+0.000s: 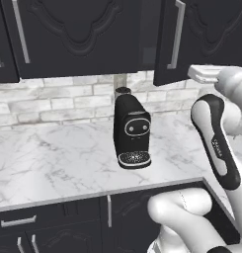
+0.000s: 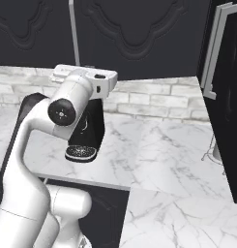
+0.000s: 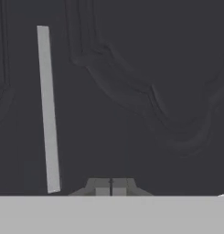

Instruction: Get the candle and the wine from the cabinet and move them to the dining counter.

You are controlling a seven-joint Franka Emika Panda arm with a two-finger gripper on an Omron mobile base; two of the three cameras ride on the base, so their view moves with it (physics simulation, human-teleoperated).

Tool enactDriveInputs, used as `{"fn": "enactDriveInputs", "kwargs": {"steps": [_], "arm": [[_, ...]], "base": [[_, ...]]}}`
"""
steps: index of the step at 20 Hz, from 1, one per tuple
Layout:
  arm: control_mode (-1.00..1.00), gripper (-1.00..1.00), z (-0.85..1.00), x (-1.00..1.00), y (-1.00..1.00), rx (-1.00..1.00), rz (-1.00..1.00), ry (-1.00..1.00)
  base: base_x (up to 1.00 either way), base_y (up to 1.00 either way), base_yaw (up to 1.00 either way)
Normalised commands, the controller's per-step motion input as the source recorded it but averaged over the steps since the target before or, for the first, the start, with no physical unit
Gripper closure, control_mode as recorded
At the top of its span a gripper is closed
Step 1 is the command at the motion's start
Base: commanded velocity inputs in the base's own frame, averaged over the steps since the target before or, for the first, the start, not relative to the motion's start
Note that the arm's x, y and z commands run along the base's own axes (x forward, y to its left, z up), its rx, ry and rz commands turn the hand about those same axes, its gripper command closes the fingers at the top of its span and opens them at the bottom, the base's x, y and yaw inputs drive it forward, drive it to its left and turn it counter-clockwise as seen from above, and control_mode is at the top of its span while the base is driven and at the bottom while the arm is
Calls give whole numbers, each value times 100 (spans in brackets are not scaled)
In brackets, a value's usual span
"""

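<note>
Your gripper (image 3: 110, 186) has its jaws pressed together on nothing, facing the black carved-panel upper cabinet (image 3: 145, 91), whose long silver bar handle (image 3: 48, 109) stands just left of the fingertips. One cabinet door (image 1: 194, 34) is ajar above the black coffee machine (image 1: 131, 132) on the marble worktop (image 1: 53, 158). Closed jaws may skid off the handle. No wine bottle visible.

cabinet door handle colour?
Silver bar handle on the black cabinet; clearest in the hand view.
</note>
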Motion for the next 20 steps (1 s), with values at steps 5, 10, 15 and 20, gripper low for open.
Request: {"fn": "enactDriveInputs", "kwargs": {"steps": [5,10,15,20], "arm": [[-100,100,0,-51,-17,0,-7,0],[-100,100,0,-34,33,-5,-20,0],[-100,100,0,-4,82,-10,-31,0],[-100,100,0,26,92,-10,-35,0]], "base": [[0,0,0],[0,0,0],[0,0,0],[0,0,0]]}}
